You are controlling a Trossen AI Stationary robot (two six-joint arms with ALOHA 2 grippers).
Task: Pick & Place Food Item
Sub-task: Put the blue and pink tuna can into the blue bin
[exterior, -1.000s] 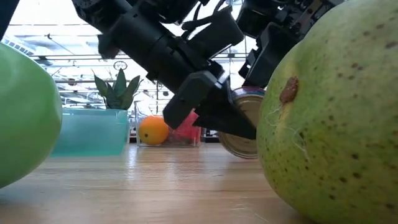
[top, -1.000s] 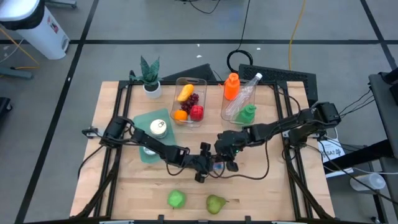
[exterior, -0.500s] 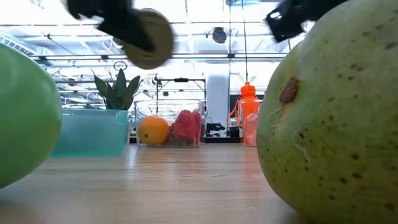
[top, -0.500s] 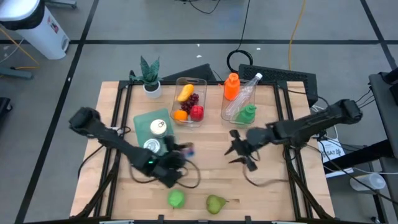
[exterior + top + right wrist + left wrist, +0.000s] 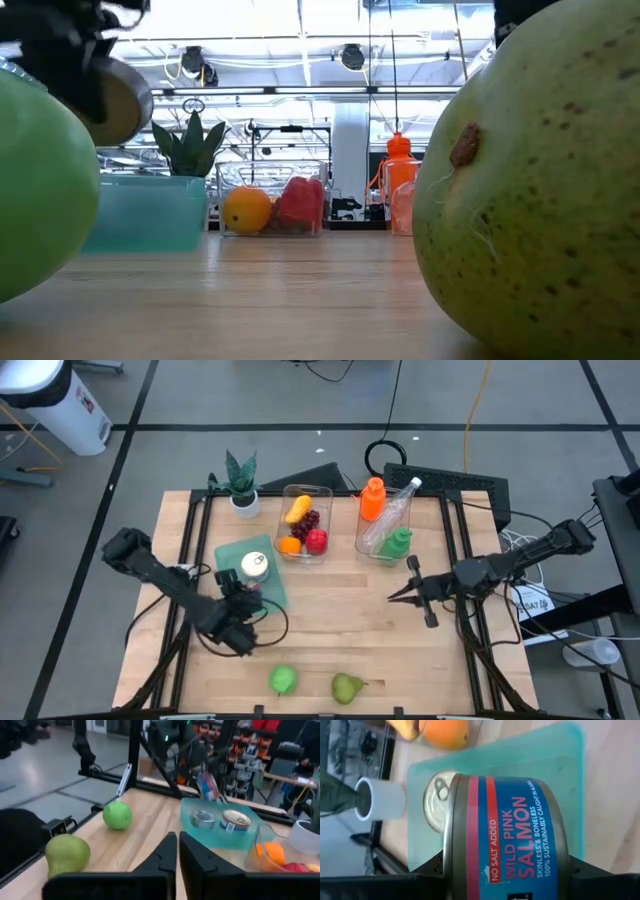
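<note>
**Salmon can held over the teal tray**

The salmon can (image 5: 505, 840) sits clamped between the left gripper's (image 5: 240, 605) two dark fingers, lying on its side so the blue-and-red paper label reads sideways and the dull metal rim faces the tray. It hangs just above the teal tray (image 5: 268, 550), over the tray's near end, clear of the wood. In the low view the can's round, gold-toned end (image 5: 118, 100) floats above table height.

On the tray stand two more cans, each a short metal cylinder with a pull-tab lid; the one farther back (image 5: 255, 565) shows its pale lid from above. The tray itself is smooth, translucent plastic with rounded corners.

The right gripper (image 5: 400, 595) hovers over bare wood towards the table's right side, well apart from the tray, its fingers pressed together with nothing between them.

Behind the tray stands a clear plastic bin (image 5: 325, 495) holding an orange, a red fruit, grapes and a yellow piece. Just beside it is another clear bin (image 5: 362, 545) with an orange bottle and a clear bottle. A potted plant (image 5: 240, 478) in a white pot is at the back left. Near the front edge of the pale, planked wooden table (image 5: 330, 630) lie a smooth green apple (image 5: 284, 679) and a speckled green pear (image 5: 347, 686).
</note>
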